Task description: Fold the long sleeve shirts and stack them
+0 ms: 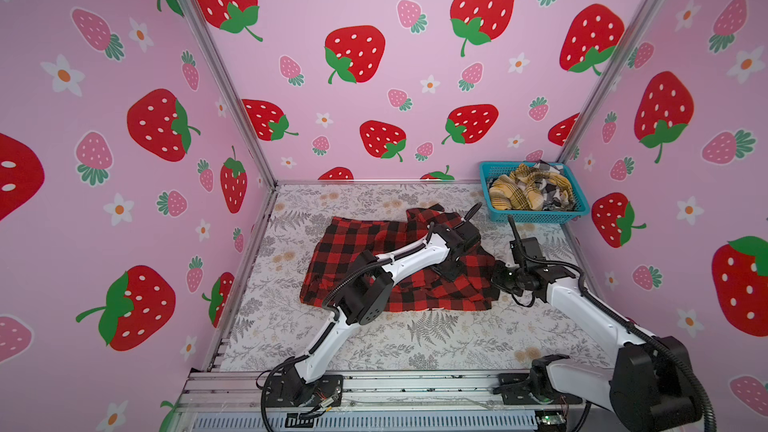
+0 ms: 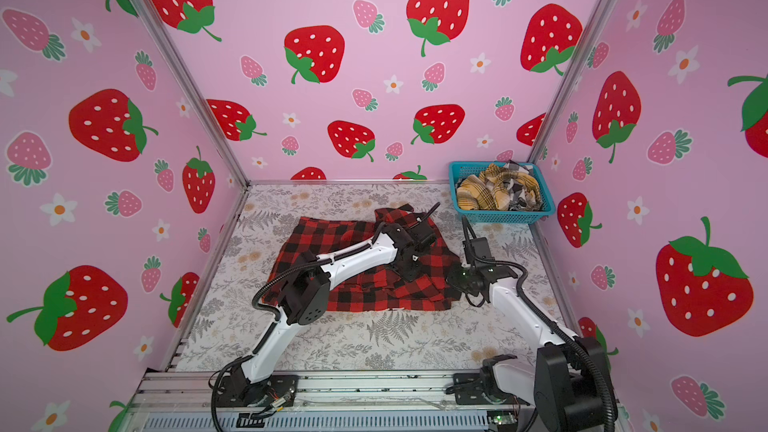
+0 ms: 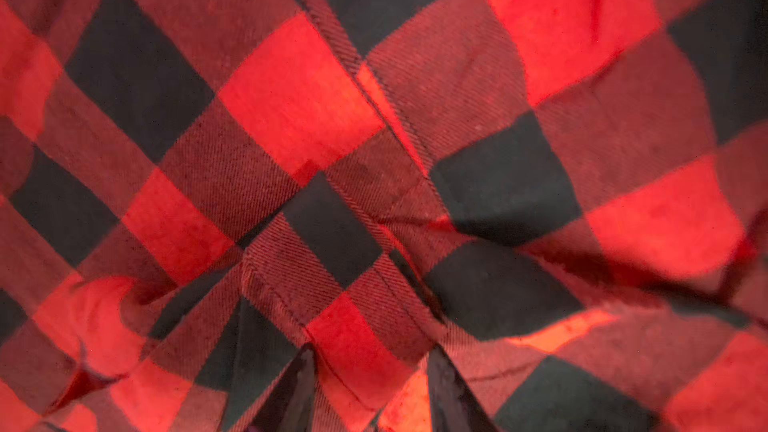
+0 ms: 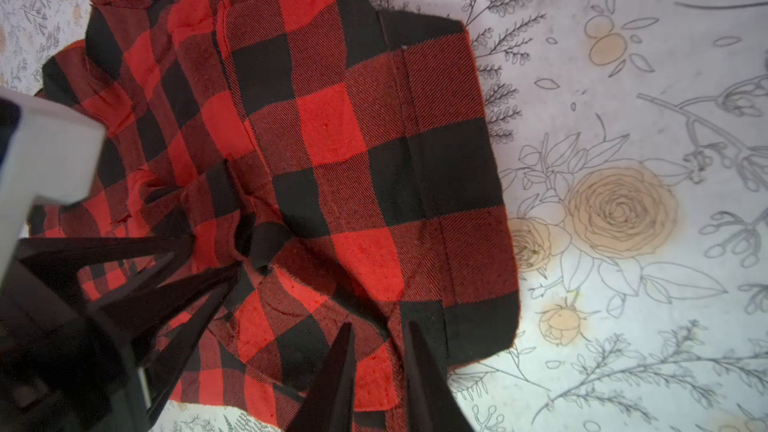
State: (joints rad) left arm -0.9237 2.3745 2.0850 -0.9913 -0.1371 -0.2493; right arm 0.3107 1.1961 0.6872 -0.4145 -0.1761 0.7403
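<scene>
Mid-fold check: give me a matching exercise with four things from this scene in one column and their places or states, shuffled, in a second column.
Things:
1. red-and-black buffalo check flannel shirt
2. turquoise plastic mesh basket
3. mustard-yellow plaid shirt
4. right tool

Places or states:
A. crumpled inside the basket
B. closed on the red shirt's edge
C. at the far right corner of the floral-print table
D. spread across the middle of the table

Pairs: 1-D, 2-C, 3-A, 4-B
</scene>
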